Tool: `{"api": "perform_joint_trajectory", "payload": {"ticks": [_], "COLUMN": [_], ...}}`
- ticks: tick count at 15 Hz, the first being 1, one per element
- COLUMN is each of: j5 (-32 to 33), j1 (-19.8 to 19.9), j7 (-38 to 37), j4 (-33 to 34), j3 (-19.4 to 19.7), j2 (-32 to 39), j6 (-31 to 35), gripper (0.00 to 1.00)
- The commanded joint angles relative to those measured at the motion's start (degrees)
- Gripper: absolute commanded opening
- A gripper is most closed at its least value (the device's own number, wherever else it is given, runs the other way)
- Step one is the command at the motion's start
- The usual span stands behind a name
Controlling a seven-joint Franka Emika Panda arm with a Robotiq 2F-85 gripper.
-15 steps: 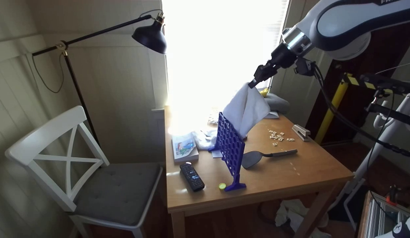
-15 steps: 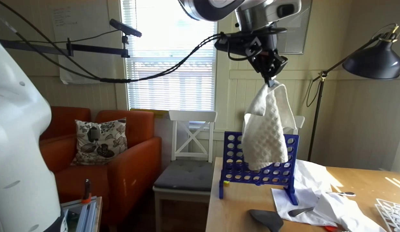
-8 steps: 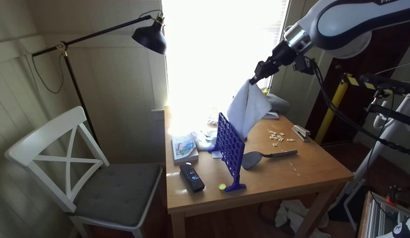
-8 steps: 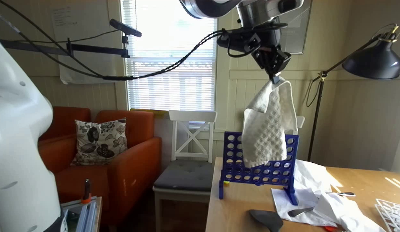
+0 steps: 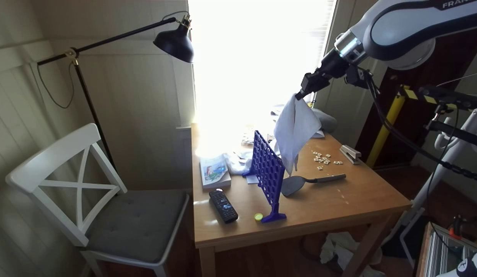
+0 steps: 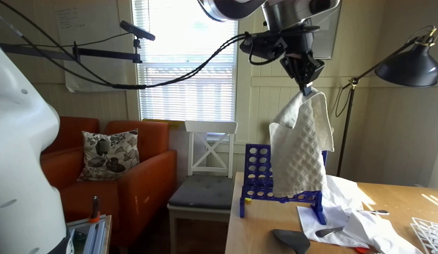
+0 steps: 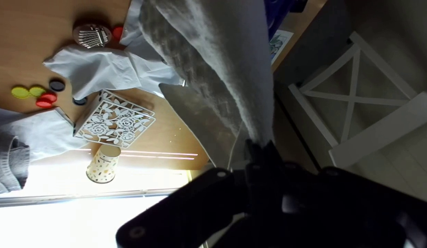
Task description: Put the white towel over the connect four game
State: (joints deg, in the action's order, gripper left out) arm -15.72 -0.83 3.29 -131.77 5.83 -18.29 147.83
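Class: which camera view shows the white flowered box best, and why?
The wrist view: the white flowered box is whole there, its flower pattern clear. In an exterior view, the right picture edge cuts the box off. In an exterior view, a pale shape in bright glare may be it; I cannot tell.

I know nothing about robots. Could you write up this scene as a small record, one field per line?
Game: blue Connect Four frame, upright on the wooden table
Held item: white towel, pinched at its top in the pincer
Towel position: hanging loose, not draped over the frame; whether they touch is unclear
Beside the frame's foot: yellow disc
Also on the table: spatula, remote control, stapler
Job status: game not yet covered
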Motion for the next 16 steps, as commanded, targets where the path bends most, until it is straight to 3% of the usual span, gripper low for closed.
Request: {"api": "perform_joint_trajectory", "payload": {"ticks": [1,16], "j5": [-0.44,1.24], "j1": [-0.48,-2.67], "j7": [-0.5,-0.81], "j4": [1.62,25.82], "j3": [-0.38,-7.98], "j2": [1.93,22.33], "j6": [-0.8,-12.08], "gripper": [0.01,0.01]}}
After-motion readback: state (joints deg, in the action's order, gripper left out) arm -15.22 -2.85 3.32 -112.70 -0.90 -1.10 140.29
